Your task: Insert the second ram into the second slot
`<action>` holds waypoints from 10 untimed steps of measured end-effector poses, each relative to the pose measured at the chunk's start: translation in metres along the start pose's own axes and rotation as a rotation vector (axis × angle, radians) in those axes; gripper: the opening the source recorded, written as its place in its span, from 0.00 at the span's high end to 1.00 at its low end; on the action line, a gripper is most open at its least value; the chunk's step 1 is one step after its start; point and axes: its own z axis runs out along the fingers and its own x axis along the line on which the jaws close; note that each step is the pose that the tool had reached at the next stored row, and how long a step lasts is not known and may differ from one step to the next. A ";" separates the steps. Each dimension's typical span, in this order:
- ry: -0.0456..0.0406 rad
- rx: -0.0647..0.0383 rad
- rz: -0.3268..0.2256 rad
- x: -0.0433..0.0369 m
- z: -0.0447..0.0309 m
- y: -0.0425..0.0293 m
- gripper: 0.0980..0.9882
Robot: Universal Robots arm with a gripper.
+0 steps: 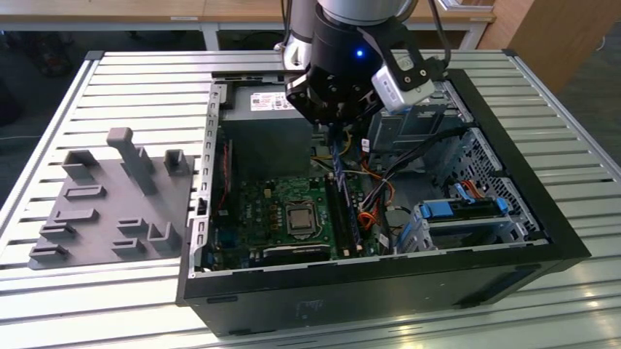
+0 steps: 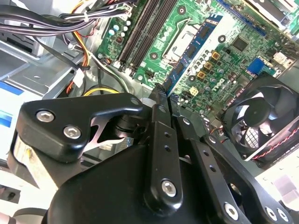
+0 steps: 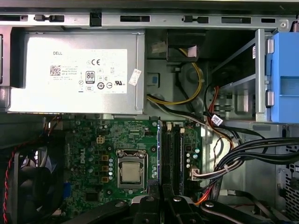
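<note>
One thin blue board, the second ram (image 1: 338, 167), is held on edge in the gripper (image 1: 335, 127), whose fingers are clamped on it. It runs parallel to the dark memory slots (image 3: 174, 154), on their side nearest the processor socket (image 3: 131, 170) of the green motherboard (image 1: 257, 211). Whether it is seated I cannot tell. Around them lies the open black computer case (image 1: 388, 291).

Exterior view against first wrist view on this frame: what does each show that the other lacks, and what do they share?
The exterior view adds the grey fixture plate on the slatted table, and the black case from outside. The first wrist view adds the case fan at the motherboard's edge. Both share the gripper shut on the second ram over the motherboard, the power supply and the CPU socket.
</note>
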 end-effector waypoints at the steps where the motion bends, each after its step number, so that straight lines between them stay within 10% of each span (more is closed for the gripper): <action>1: 0.0008 0.000 0.000 0.0000 0.0001 0.0000 0.96; 10: 0.0102 0.000 0.000 0.0000 0.0022 -0.0001 0.96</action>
